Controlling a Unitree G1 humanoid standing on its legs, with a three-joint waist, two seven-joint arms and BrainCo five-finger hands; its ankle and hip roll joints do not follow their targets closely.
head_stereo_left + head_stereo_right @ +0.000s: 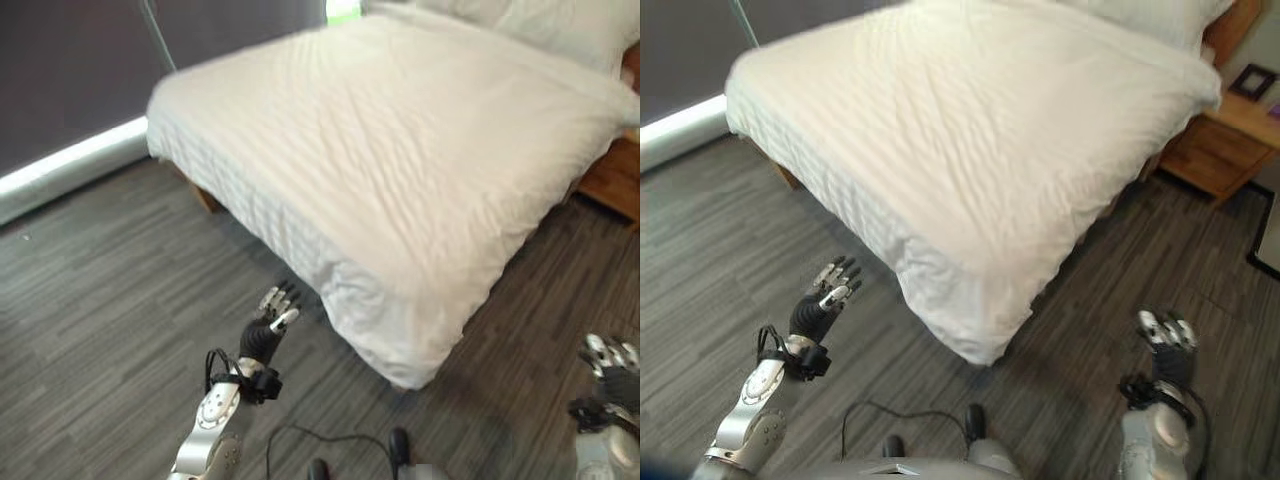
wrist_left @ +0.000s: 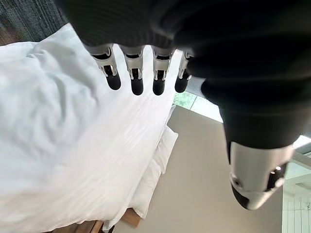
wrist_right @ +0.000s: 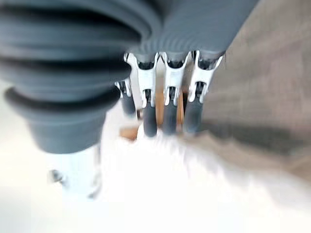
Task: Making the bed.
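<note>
A bed with a white duvet (image 1: 400, 150) spread smooth over it fills the upper middle; its near corner (image 1: 975, 335) hangs down toward the floor. White pillows (image 1: 530, 20) lie at the head, far right. My left hand (image 1: 272, 325) hovers over the floor just left of that corner, fingers straight, holding nothing. My right hand (image 1: 1167, 345) is low at the right, apart from the bed, its fingers (image 3: 167, 109) partly curled and empty. In the left wrist view the duvet (image 2: 63, 145) lies past the fingertips (image 2: 137, 85).
Grey wood-pattern floor (image 1: 110, 310) surrounds the bed. A wooden nightstand (image 1: 1220, 145) with a small frame (image 1: 1252, 80) on it stands at the far right. A dark curtain (image 1: 70, 60) and a bright strip at its foot run along the left.
</note>
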